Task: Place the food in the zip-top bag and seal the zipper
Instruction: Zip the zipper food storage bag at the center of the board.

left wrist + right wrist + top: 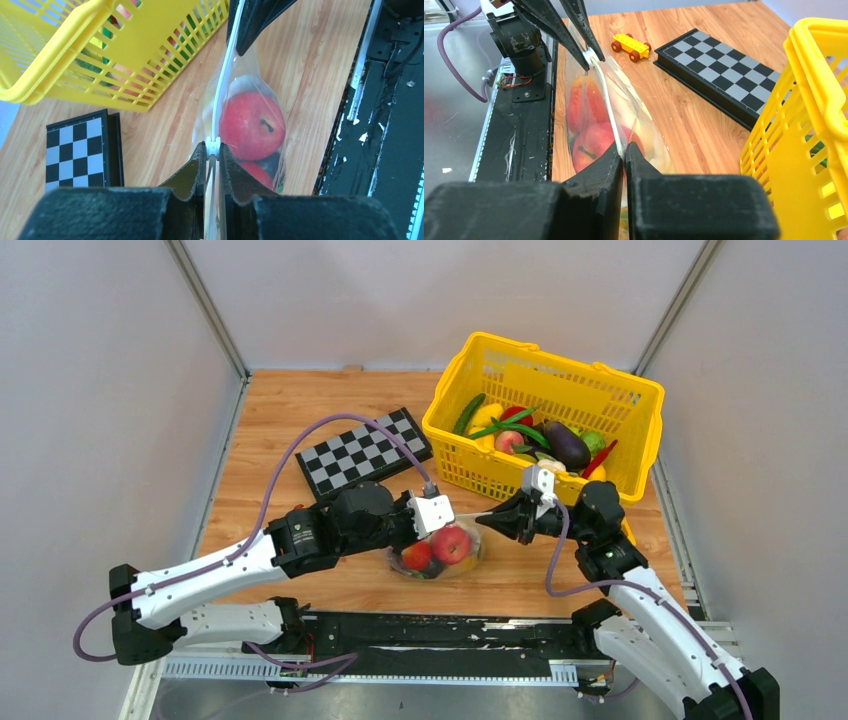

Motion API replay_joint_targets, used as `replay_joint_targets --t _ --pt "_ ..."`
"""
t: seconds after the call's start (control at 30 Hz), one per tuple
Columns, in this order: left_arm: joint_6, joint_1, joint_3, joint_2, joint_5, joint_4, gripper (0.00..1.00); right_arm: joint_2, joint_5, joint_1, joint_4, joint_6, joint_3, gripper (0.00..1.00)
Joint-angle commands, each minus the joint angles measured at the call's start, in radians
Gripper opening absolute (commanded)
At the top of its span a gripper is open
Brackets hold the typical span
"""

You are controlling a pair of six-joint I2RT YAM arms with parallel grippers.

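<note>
The zip-top bag (pixel 470 565) hangs in front of the yellow basket (pixel 545 365), on the side nearer the arm bases, stretched between the two grippers. The left gripper (pixel 212 150) is clamped on one end of the zipper (pixel 224 80), its fingers pinched together around a small white tab on the strip. The right gripper (pixel 624 149) is closed tight on the other end, so the strip runs taut from one to the other. Inside the bag sits the food, a large red apple (pixel 250 125) on top of other red and dark pieces. The bag's bottom seems to rest on the table (pixel 300 420), though this is hard to judge. A checkerboard (pixel 365 452) lies left of the basket.
</note>
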Motion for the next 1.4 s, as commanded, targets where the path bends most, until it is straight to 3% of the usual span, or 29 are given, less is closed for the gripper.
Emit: replay_joint_targets --t 0.0,0.1,0.27,0.37,0.73,1.03,1.37 --pt "-0.014 0.011 0.028 0.004 -0.013 -0.004 0.0 0.041 0.015 -0.004 -0.161 -0.066 0.125 0.1" --pt "-0.012 0.011 0.029 0.009 -0.006 -0.002 0.0 0.053 0.003 -0.003 -0.196 -0.055 0.146 0.31" --pt "-0.014 0.011 0.038 0.015 -0.005 0.006 0.0 0.005 0.009 -0.003 -0.242 -0.081 0.169 0.54" --pt "-0.016 0.01 0.035 0.014 -0.003 0.013 0.0 -0.023 0.028 -0.005 -0.281 -0.11 0.197 0.61" --pt "-0.018 0.01 0.034 0.007 -0.011 0.006 0.0 -0.02 0.029 -0.003 -0.503 -0.221 0.337 0.65" --pt "-0.029 0.011 0.014 0.001 -0.015 0.025 0.0 -0.014 -0.062 -0.002 -0.503 -0.209 0.404 0.66" --pt "-0.029 0.01 0.022 -0.006 0.001 0.031 0.0 0.088 -0.038 0.023 -0.61 -0.25 0.492 0.65"
